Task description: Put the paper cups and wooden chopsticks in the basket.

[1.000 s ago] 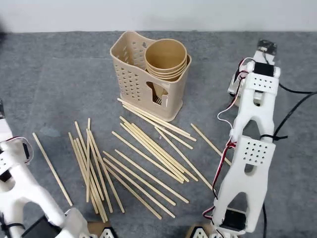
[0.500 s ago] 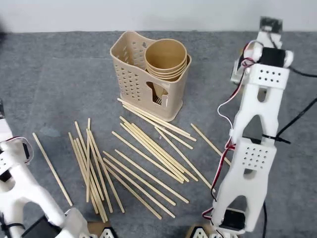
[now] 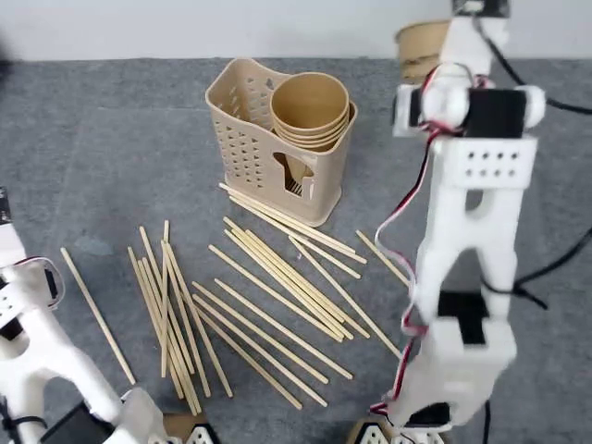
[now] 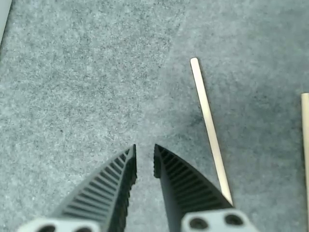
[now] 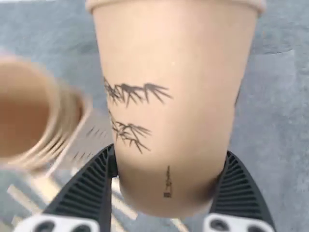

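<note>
High view: paper cup (image 3: 421,46) held up to the right of the perforated plastic basket (image 3: 242,139), thin wooden chopsticks (image 3: 277,287) scattered in front of it on the fuzzy tabletop (image 3: 111,139)

Left wrist: left end effector (image 4: 145,152) barely apart, empty

Right wrist: right end effector (image 5: 169,154) clamped on the smooth tapered paper cup, thin wall could crumple or slip out imo

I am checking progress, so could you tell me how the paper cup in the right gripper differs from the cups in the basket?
The held cup is single; the stacked cups are several, nested. The held cup is clamped in the right gripper, lifted outside the basket; the stacked cups stand in the basket, mouths up. Both are tan paper cups.
</note>
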You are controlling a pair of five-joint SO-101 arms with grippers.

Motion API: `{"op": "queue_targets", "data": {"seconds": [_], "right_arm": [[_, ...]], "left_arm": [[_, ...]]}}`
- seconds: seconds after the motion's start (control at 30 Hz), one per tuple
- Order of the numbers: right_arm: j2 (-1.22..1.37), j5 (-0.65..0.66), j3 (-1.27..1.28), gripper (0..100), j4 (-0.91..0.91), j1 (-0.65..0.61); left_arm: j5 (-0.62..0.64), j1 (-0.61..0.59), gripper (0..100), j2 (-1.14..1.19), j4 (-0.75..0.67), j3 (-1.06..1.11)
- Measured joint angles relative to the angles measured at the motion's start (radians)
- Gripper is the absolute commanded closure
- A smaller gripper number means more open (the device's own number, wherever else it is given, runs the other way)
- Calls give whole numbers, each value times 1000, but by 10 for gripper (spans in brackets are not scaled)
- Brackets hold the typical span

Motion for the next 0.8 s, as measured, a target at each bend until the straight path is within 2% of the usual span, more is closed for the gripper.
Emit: {"op": "queue_targets", "data": {"seconds": [0.2,0.4,0.57,0.8], "right_arm": [[-295,0,310,805,0,-127],[-416,0,359,808,-9,-218],[-427,0,382,805,-123,-230],[-427,0,548,808,-374,-239]], "left_arm": [[0,0,931,0,0,0],[0,0,931,0,0,0],[0,0,931,0,0,0],[0,0,931,0,0,0]]}}
